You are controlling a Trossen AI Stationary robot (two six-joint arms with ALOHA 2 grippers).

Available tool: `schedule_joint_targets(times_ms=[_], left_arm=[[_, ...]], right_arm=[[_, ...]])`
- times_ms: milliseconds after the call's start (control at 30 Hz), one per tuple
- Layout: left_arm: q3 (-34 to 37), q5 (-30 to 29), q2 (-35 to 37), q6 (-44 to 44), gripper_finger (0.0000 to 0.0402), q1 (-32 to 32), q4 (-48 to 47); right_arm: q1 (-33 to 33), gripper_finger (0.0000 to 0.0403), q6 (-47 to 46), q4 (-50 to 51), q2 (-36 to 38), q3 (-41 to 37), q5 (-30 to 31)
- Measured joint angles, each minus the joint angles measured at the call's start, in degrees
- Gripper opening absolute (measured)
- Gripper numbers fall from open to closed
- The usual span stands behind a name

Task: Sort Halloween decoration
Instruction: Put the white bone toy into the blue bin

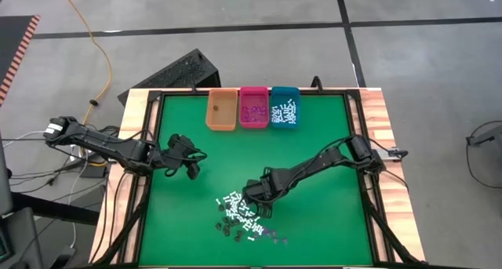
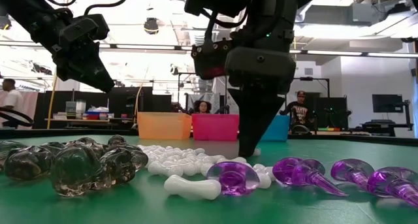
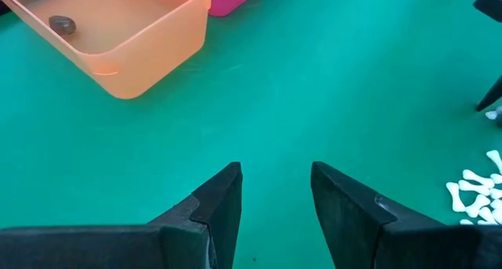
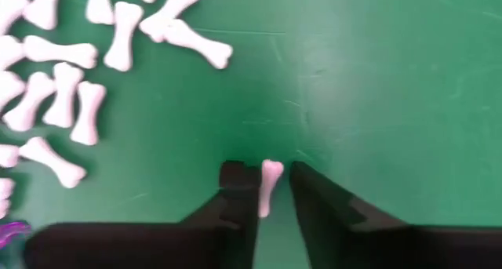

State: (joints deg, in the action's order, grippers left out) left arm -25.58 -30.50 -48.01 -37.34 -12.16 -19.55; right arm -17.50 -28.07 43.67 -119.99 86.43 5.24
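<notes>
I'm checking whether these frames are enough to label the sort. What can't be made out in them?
- Right gripper: whether its fingers already clamp the white bone between them, right wrist view.
- Orange bin: contents too small in the high view; the left wrist view crops it, showing one dark piece.
- Pink bin and teal bin: insides hidden by their walls, low view.

The green table mat [image 1: 314,143] looks matt and cloth-like, faintly scuffed in the right wrist view. Its border [image 1: 386,136] is wood-grain board. The white bones [image 2: 191,185] are smooth, slightly glossy plastic; the purple pieces [image 2: 236,177] are translucent, shiny plastic; the dark pieces [image 2: 78,166] are smoky, glassy-clear plastic. The orange bin [image 3: 133,34] is smooth, semi-translucent plastic with a soft sheen. The right gripper [image 4: 268,192] and left gripper [image 3: 274,198] have matt black fingers
</notes>
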Motion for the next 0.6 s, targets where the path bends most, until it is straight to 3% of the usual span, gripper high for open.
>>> schedule_joint_targets(times_ms=[167,433,600], left_arm=[[0.0,-0.1,0.0,0.0,0.0144,0.0,0.0],[0.0,-0.1,0.0,-0.1,0.0144,0.0,0.0],[0.0,-0.1,0.0,-0.2,0.0144,0.0,0.0]], right_arm=[[0.0,0.0017,0.3,0.1,-0.1,-0.1,0.4],[0.8,0.0017,4.6,0.8,2.5,-0.4,0.4],[4.6,0.0016,9.6,4.4,7.6,-0.4,0.1]])
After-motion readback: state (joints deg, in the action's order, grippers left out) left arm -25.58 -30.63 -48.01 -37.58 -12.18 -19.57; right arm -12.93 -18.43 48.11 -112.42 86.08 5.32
